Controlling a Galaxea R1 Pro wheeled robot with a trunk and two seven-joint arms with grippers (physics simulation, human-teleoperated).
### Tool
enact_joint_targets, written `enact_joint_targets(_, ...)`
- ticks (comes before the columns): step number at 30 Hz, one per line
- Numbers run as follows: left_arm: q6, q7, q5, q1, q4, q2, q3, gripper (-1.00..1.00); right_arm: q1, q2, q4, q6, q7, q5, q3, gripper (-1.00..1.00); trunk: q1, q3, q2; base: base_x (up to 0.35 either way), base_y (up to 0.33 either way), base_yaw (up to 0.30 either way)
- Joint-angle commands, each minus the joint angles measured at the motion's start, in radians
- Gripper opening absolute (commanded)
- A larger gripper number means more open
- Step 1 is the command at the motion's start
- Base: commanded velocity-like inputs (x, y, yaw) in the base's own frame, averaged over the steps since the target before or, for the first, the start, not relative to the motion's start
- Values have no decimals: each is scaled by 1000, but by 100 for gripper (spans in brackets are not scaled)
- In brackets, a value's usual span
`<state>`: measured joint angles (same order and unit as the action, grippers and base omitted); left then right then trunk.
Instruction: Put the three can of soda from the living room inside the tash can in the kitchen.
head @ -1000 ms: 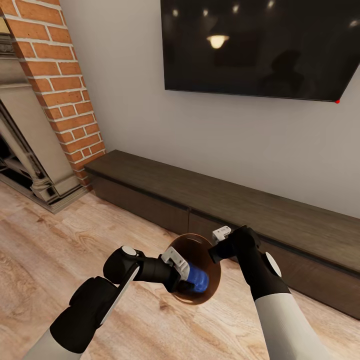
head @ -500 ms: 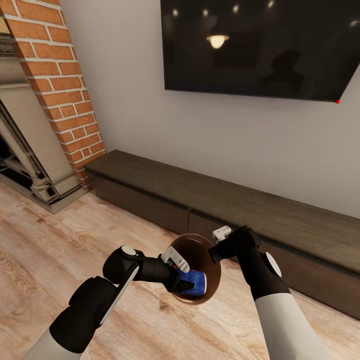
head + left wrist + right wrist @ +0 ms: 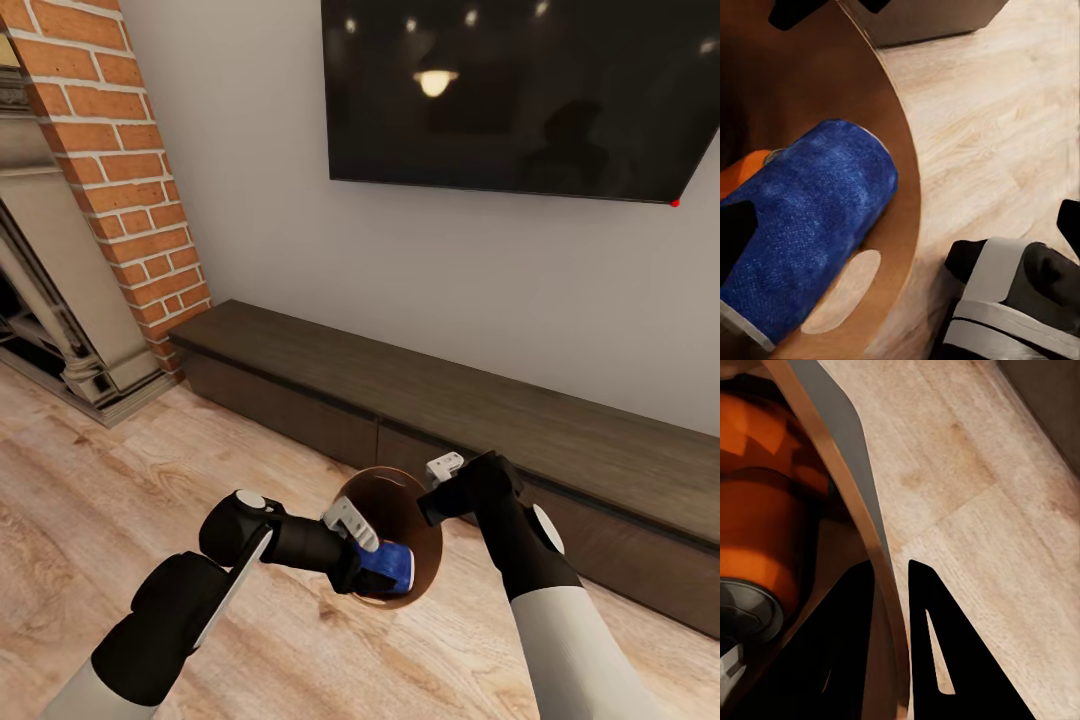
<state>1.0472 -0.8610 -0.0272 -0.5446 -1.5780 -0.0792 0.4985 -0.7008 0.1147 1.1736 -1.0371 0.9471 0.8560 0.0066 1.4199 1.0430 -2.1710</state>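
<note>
Trash can with cans, held over wood floor, before the low dark cabinet.
Right gripper clamps the bin's rim, a finger each side. Left gripper at the bin's mouth beside a blue can; grip state cannot be told. Orange soda cans lie inside. Brick fireplace left of the cabinet, TV above.

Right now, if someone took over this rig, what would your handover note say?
Left hand: open, inside the trash can beside a blue can lying on its side there.
Right hand: shut on the trash can's rim, one finger inside and one outside.
Orange soda cans: at least two inside the bin.
Done: the cans seen are all in the bin.
Left: the rig faces the living-room TV and brick fireplace. Withdraw the left hand, confirm three cans, and carry the bin to the kitchen.
</note>
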Motion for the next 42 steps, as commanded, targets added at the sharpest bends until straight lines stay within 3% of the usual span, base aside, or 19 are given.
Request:
enact_joint_targets(1, 0, -32, -1, 0, -1, -1, -2, 100, 0, 0, 0, -10, 4, -23, 0, -100, 0, 0, 0, 0, 0, 0)
enact_joint_targets(4, 0, -160, -1, 0, -5, -20, -38, 100, 0, -1, 0, -10, 4, -23, -2, -100, 0, 0, 0, 0, 0, 0)
enact_joint_targets(10, 0, -540, 0, 8, -11, -92, -274, 100, 0, -2, 0, -10, 4, -23, -5, -100, 0, 0, 0, 0, 0, 0)
enact_joint_targets(12, -1, -612, 0, 10, -11, -114, -329, 100, 0, -2, 0, -10, 4, -23, -5, -100, 0, 0, 0, 0, 0, 0)
enact_joint_targets(13, -22, -687, 0, 12, -10, -146, -419, 100, 0, -2, 0, -10, 4, -23, -5, -100, 0, 0, 0, 0, 0, 0)
enact_joint_targets(15, -32, -710, 5, 15, -10, -164, -473, 100, 0, -2, 0, -10, 4, -23, -5, -100, 0, 0, 0, 0, 0, 0)
enact_joint_targets(16, -42, -710, 25, 24, -9, -197, -527, 100, 0, -2, 0, -10, 4, -23, -4, -100, 0, 0, 0, 0, 0, 0)
enact_joint_targets(18, -48, -710, 47, 29, -8, -217, -548, 100, 0, -2, 0, -10, 4, -23, -4, -100, 0, 0, 0, 0, 0, 0)
enact_joint_targets(19, -61, -710, 79, 35, -6, -238, -564, 100, 0, -2, 0, -10, 4, -23, -5, -100, 0, 0, 0, 0, 0, 0)
enact_joint_targets(22, -112, -710, 131, 52, 5, -262, -618, 100, 0, -4, 0, -10, 4, -24, -8, -100, 0, 0, 0, 0, 0, 0)
enact_joint_targets(24, -154, -710, 132, 61, 32, -266, -698, 100, 0, -7, 1, -10, 4, -24, -11, -100, 0, 0, 0, 0, 0, 0)
enact_joint_targets(26, -181, -671, 85, 64, 62, -262, -733, 100, 1, -10, 1, -10, 4, -24, -16, -100, 0, 0, 0, 0, 0, 0)
enact_joint_targets(27, -209, -609, 52, 65, 86, -249, -748, 100, 1, -12, 3, -10, 4, -23, -32, -100, 0, 0, 0, 0, 0, 0)
enact_joint_targets(30, -324, -363, 5, 68, 170, -162, -770, 100, 7, -15, 11, -10, 4, -19, -93, -100, 0, 0, 0, 0, 0, 0)
enact_joint_targets(31, -355, -322, 1, 70, 189, -148, -771, 100, 8, -16, 12, -10, 4, -18, -98, -100, 0, 0, 0, 0, 0, 0)
enact_joint_targets(33, -483, -195, -6, 83, 265, -115, -773, 100, 10, -19, 15, -10, -9, -18, -112, -100, 0, 0, 0, 0, 0, 0)
enact_joint_targets(35, -688, -23, -12, 114, 382, -90, -771, 100, 12, -22, 17, -7, -71, -24, -134, -100, 0, 0, 0, 0, 0, 0)
enact_joint_targets(39, -868, 97, -10, 143, 486, -70, -770, 100, 13, -21, 20, 39, -103, -31, -174, -100, 0, 0, 0, 0, 0, 0)
enact_joint_targets(42, -939, 136, -10, 176, 507, -38, -771, 100, 33, -20, 38, 86, -109, -34, -218, -100, 0, 0, 0, 0, 0, 0)
